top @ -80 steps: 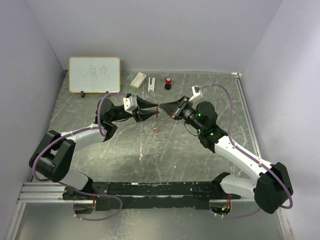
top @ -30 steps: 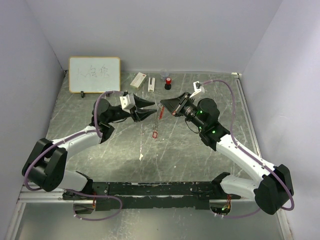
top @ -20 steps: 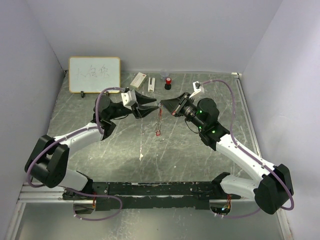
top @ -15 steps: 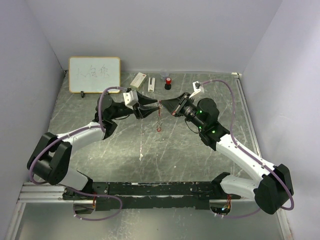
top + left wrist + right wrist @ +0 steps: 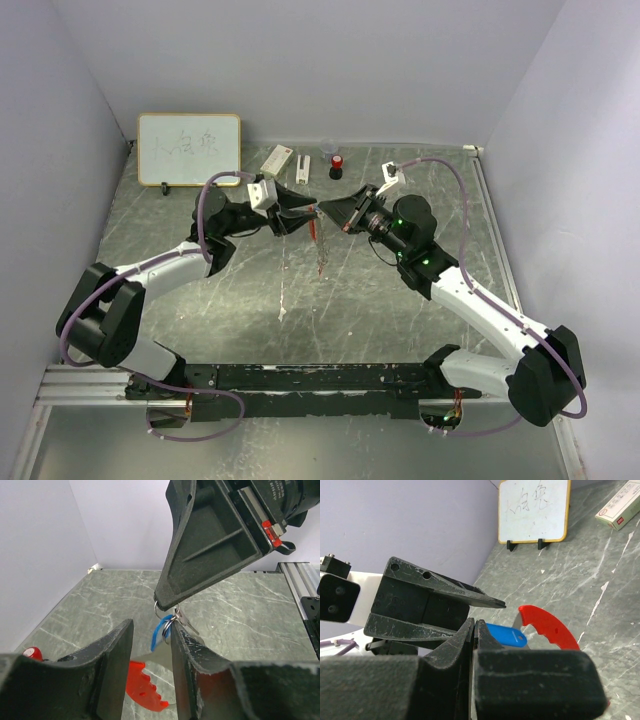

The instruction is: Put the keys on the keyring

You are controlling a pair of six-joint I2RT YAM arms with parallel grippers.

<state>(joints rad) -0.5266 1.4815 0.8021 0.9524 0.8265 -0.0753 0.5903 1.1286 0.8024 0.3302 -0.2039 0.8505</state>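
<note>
The keyring's thin metal ring (image 5: 160, 612) hangs from the tip of my right gripper (image 5: 166, 605), which is shut on it above the table. A blue-headed key (image 5: 158, 631) and a short silver blade (image 5: 186, 622) dangle from the ring. The curved red strap (image 5: 145, 692) with its grey strip hangs below them. My left gripper (image 5: 152, 625) is open, its fingers on either side of the blue key, and the ring lies against the right finger (image 5: 192, 660). From above, both grippers meet tip to tip, left gripper (image 5: 305, 213) against right gripper (image 5: 322, 209), with the keyring (image 5: 318, 238) hanging under them. The right wrist view shows the blue key (image 5: 506, 634) and red strap (image 5: 547, 625) past my shut right gripper (image 5: 475, 623).
A small whiteboard (image 5: 189, 149) stands at the back left. A white box (image 5: 278, 158), a small white piece (image 5: 301, 168) and a red-and-black bottle (image 5: 337, 163) sit along the back of the marbled table (image 5: 250, 300). Walls close in on both sides.
My left gripper has moved up slightly, its open fingers still at the hanging keyring. The right gripper has stayed nearly still, and the strap has swung a little.
</note>
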